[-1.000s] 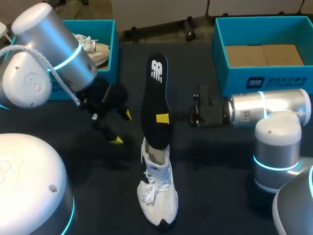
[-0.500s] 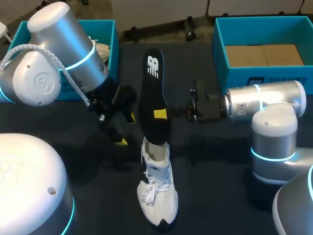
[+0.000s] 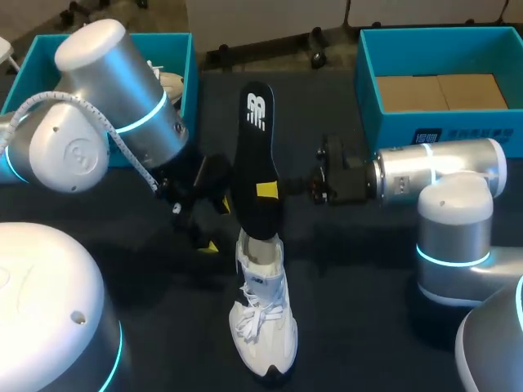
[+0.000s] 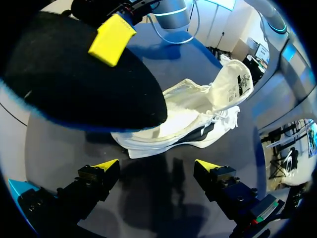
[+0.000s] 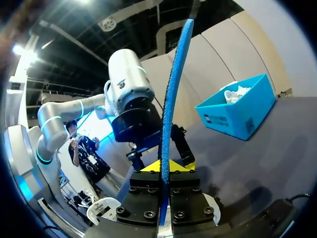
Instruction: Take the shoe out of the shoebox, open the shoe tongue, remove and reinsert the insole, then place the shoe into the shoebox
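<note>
"What changed in that last second?"

"You brought the left arm in from its side toward the middle. Its left tool point(image 4: 157, 165) had its fingers spread wide with nothing between them, low over the worktop point(image 3: 351, 269) just beside the shoe point(image 3: 263, 318)."

"And the insole?"

"The insole point(image 3: 253, 171) barely moved. You tipped its top a little toward the left arm, then held it. The right tool point(image 5: 165, 166) was pinching it at mid-length, edge on. It stood upright with its lower end at the shoe's opening; I couldn't tell how deep it went."

"Where was the shoe?"

"It lay on the worktop, toe toward you, out of the box point(image 3: 384, 131), and it had not shifted."

"So what did that mean?"

"I judged you were in the reinsertion step, and the left arm was coming over to steady the shoe or hold the tongue back. Boxing the shoe remained to do."
</note>
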Controlling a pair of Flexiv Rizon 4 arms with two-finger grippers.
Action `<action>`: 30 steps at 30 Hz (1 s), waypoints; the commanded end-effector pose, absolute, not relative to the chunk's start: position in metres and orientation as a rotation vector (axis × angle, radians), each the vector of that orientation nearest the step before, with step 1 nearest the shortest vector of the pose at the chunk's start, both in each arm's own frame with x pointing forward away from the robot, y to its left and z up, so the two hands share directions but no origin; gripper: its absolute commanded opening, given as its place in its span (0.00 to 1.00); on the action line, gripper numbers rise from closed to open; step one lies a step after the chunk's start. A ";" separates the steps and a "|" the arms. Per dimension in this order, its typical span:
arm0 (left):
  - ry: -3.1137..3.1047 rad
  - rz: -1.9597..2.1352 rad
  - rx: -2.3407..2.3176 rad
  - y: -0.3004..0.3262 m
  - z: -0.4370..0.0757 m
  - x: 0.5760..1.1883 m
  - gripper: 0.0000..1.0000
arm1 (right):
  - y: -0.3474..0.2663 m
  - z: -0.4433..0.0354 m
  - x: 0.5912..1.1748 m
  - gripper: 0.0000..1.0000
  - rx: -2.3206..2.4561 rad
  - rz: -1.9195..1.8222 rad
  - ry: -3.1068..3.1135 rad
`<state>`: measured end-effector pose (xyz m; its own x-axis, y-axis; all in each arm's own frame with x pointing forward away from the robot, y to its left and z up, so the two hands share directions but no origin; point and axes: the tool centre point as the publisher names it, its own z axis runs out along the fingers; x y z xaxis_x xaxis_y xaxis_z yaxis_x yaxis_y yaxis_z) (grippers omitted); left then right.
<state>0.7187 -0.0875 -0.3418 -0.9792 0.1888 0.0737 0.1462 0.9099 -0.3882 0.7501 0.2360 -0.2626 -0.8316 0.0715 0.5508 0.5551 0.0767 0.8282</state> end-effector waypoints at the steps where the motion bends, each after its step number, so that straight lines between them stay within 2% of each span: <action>1: -2.966 0.586 -0.261 -0.090 -0.346 0.717 1.00 | 0.242 -0.265 0.761 0.00 -0.623 -1.791 -1.994; 10: -2.987 0.525 -0.240 -0.091 -0.349 0.715 1.00 | 0.237 -0.282 0.761 0.00 -0.694 -1.775 -1.964; 30: -3.014 0.476 -0.092 -0.089 -0.354 0.705 1.00 | 0.239 -0.283 0.757 0.00 -0.710 -1.845 -1.955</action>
<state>0.7057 -0.0881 -0.3526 -0.9941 0.0739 0.0792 0.0459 0.9494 -0.3108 0.7571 0.2343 -0.2851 -0.8086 0.1069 0.5786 0.5833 0.0172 0.8121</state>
